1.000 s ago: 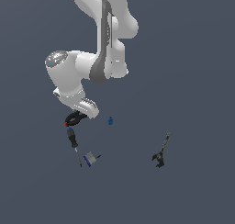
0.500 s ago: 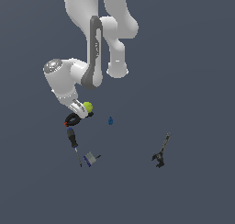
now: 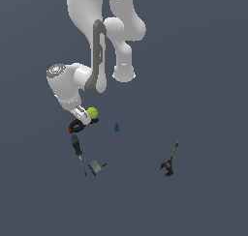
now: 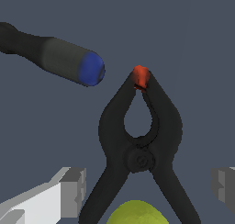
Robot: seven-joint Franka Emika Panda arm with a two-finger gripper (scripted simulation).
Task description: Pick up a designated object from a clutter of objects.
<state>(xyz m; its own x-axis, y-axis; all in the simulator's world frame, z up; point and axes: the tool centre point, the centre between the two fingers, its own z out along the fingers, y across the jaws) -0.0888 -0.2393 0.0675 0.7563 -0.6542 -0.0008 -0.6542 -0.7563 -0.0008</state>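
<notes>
The black clamp (image 4: 140, 145) with spread handles and a red-orange tip (image 4: 141, 76) lies on the floor right under my wrist. In the exterior view, the clamp (image 3: 76, 127) is at the left, below the yellow-green ball (image 3: 92, 113). My gripper (image 4: 149, 184) is open, with one finger (image 4: 69, 191) on each side of the clamp's handles and not touching them. In the exterior view, the gripper (image 3: 82, 120) hangs just over the clamp. The ball (image 4: 135, 212) lies at the handle ends.
The black-handled screwdriver (image 3: 77, 150) with a blue end cap (image 4: 92, 68) lies close beside the clamp's tip. A tiny blue blob (image 3: 116, 127), a grey-blue piece (image 3: 96, 167) and a dark wrench-like tool (image 3: 170, 160) lie farther off.
The arm has swung toward the exterior view's left, and the hand has uncovered the yellow-green ball. The gripper stays over the clamp. No object has moved.
</notes>
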